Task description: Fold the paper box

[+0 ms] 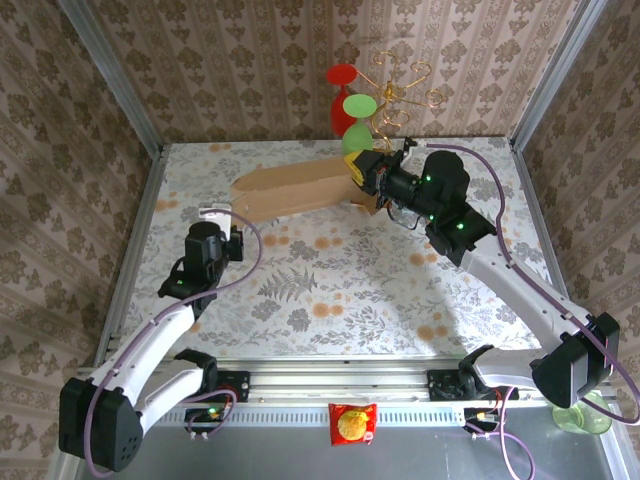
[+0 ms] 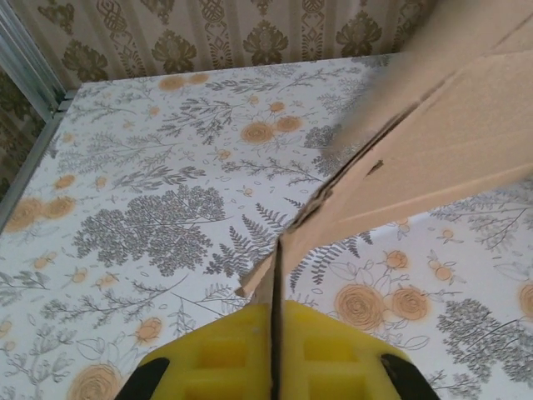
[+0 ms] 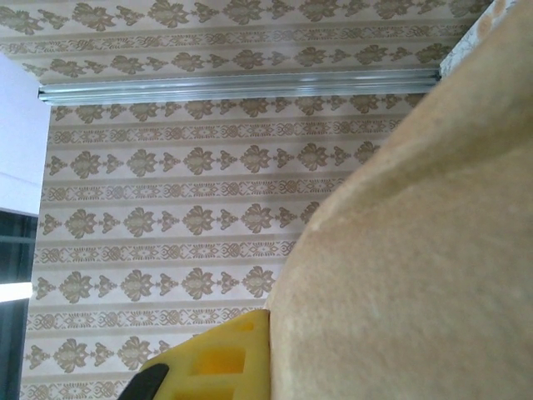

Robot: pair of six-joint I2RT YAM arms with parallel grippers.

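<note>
Floral counter [image 1: 330, 290] is lying under the paper box [image 1: 295, 190], seemingly only partly folded; left hand [image 2: 275, 350] is pinching one edge, right hand [image 1: 360, 172] is clamping the opposite end.

Table [image 1: 330, 290] surfaced in floral print. Wire stand [image 1: 405, 85] seen at far edge. Paper box [image 1: 290, 190] noted just left of stand; contact with table not determined.
</note>
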